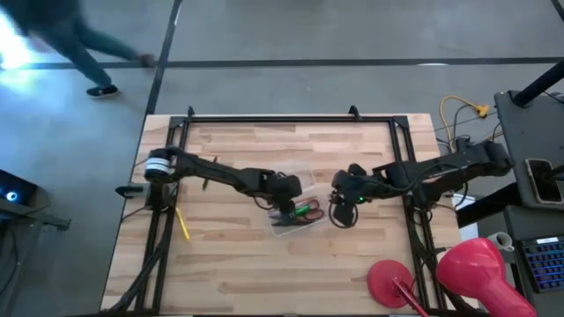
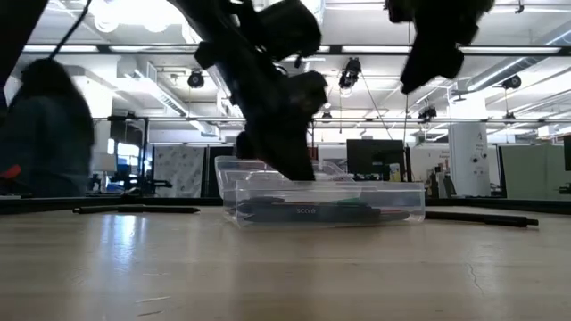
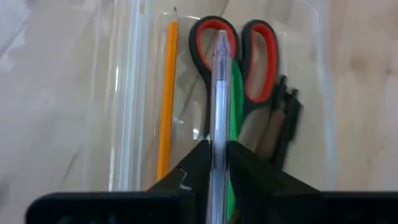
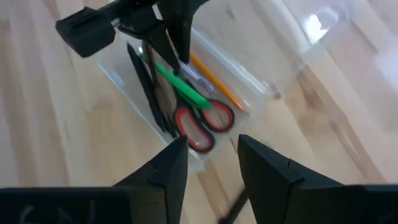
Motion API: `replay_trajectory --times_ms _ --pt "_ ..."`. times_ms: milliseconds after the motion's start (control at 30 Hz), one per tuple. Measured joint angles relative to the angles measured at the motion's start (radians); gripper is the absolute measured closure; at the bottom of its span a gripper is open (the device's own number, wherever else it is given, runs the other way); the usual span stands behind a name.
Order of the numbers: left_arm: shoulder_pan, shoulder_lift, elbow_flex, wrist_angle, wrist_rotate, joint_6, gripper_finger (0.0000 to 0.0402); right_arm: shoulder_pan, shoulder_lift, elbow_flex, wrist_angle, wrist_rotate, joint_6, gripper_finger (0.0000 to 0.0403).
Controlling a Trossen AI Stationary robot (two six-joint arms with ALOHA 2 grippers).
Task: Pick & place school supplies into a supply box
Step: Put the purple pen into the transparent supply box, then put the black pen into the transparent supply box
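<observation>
Holding a clear pen [image 3: 221,93] pinched lengthwise in my left gripper [image 3: 213,163], I hang over the box [image 1: 293,201] at frame centre so it drops beside the scissors [image 3: 235,62] and green pen [image 3: 236,99]. My right gripper [image 4: 212,163] waits alongside, fingers apart, empty.

Clear pen [image 3: 221,112] lower end hidden between left hand [image 3: 214,165] fingers.

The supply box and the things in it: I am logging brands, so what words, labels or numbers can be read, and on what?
"scale", or something close, faint on an item inside the supply box, low view: too blurred to be sure.
The clear pen in the left hand: no print readable.
The scissors: none visible.
</observation>
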Motion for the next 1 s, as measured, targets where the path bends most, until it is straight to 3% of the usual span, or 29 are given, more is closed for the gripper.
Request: replay_trajectory --times_ms 267,533,833,1000 --pt "0.003 0.037 0.146 -0.06 -0.027 -0.052 0.0289 -0.001 -0.052 -0.11 0.012 -0.003 -0.004 0.0263" --pt "0.005 0.011 0.237 -0.366 -0.038 -0.018 0.0272 0.0 -0.048 -0.126 0.01 -0.032 -0.005 0.0272" --pt "0.004 -0.113 0.04 -0.435 -0.051 -0.025 0.0272 0.0 -0.048 -0.153 0.013 -0.036 -0.007 0.0273" --pt "0.003 -0.316 -0.137 -0.411 -0.131 -0.021 0.0272 0.0 -0.048 -0.153 0.017 -0.036 -0.008 0.0268"
